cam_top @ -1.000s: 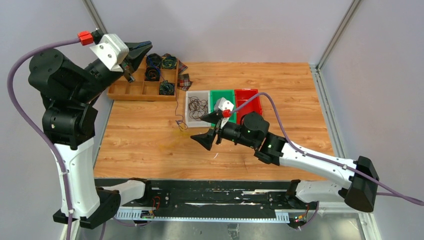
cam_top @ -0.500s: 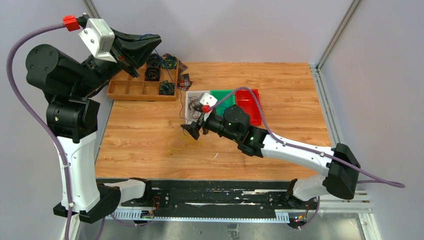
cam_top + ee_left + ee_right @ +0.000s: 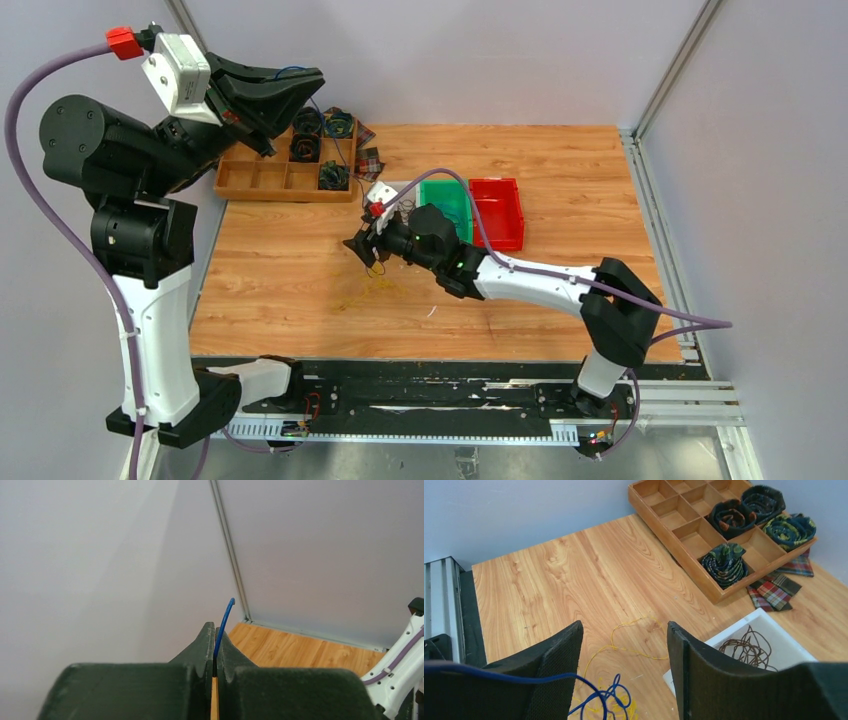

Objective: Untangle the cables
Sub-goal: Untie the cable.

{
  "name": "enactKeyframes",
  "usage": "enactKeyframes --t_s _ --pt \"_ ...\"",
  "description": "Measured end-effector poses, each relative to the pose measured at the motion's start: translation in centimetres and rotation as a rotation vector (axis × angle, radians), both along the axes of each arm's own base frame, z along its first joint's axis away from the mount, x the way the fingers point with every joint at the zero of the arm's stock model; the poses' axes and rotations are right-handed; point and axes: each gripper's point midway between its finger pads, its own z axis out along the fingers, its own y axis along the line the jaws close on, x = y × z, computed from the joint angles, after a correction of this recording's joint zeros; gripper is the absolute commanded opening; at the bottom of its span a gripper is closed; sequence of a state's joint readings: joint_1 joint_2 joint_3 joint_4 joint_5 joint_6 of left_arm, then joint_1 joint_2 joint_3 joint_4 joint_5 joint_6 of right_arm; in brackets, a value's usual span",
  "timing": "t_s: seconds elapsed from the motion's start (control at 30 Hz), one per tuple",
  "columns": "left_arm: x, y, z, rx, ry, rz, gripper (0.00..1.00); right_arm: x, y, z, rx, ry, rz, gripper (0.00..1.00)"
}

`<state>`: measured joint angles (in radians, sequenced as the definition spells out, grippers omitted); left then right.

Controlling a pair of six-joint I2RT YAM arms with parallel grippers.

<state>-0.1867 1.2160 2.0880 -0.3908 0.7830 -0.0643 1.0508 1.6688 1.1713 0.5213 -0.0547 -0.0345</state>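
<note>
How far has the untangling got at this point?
Done: brown cables lie apart in the white bin. In hand: left gripper pinches the blue cable, raised high. Left: its lower loops tangle with the yellow cable on the table, under the open right gripper.

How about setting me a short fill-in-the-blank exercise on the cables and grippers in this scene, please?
1. The cable pinched in the shut left gripper is ___ in colour.
2. The right gripper hovers over the yellow cable with its jaws ___.
3. The brown cables lie in a bin that is ___.
Missing words: blue; open; white.
</note>
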Motion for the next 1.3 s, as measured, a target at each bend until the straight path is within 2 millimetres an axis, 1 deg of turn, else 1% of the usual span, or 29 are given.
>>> enactKeyframes --t_s 0.1,0.23,0.37,0.47,0.57,0.67,0.73,0.83,1.0,1.07,1.13,1.3 --pt "-0.3 0.0 0.3 -0.007 -0.006 -0.005 0.01 0.8 0.3 -1.4 0.015 0.033 -0.010 0.55" --pt "-1.2 0.1 1.3 -0.019 -0.035 -0.010 0.01 1.4 0.0 -3.5 0.025 0.082 -0.025 0.47" --pt "-2.6 0.4 2.9 -0.033 -0.085 -0.012 0.01 1.8 -1.0 -6.9 0.022 0.149 -0.040 0.42" --pt "-3.6 0.6 4.0 -0.043 -0.127 -0.011 0.01 1.7 -2.3 -9.7 0.013 0.204 -0.061 0.40" --pt "-4.4 0.8 4.9 -0.052 -0.162 -0.007 0.01 1.4 -4.3 -12.7 0.005 0.264 -0.086 0.37" --pt "-5.2 1.1 6.0 -0.066 -0.202 0.002 0.01 0.9 -6.1 -15.3 -0.010 0.317 -0.112 0.35" --pt "-5.7 1.3 6.6 -0.078 -0.225 0.010 0.01 0.6 -7.1 -16.5 -0.015 0.341 -0.124 0.34" --pt "-6.1 1.8 7.8 -0.103 -0.256 0.034 0.01 -0.3 -8.4 -17.9 -0.012 0.369 -0.135 0.32" --pt "-6.1 2.9 9.6 -0.159 -0.300 0.096 0.01 -1.8 -10.4 -18.9 0.014 0.400 -0.145 0.30" --pt "-5.9 3.5 10.4 -0.186 -0.321 0.132 0.01 -2.3 -11.1 -19.2 0.025 0.408 -0.153 0.26" --pt "-5.6 4.2 11.2 -0.217 -0.343 0.177 0.01 -2.8 -12.0 -19.8 0.029 0.420 -0.166 0.20" --pt "-5.2 6.7 13.5 -0.306 -0.418 0.311 0.00 -3.6 -14.1 -21.5 0.009 0.451 -0.219 0.09"
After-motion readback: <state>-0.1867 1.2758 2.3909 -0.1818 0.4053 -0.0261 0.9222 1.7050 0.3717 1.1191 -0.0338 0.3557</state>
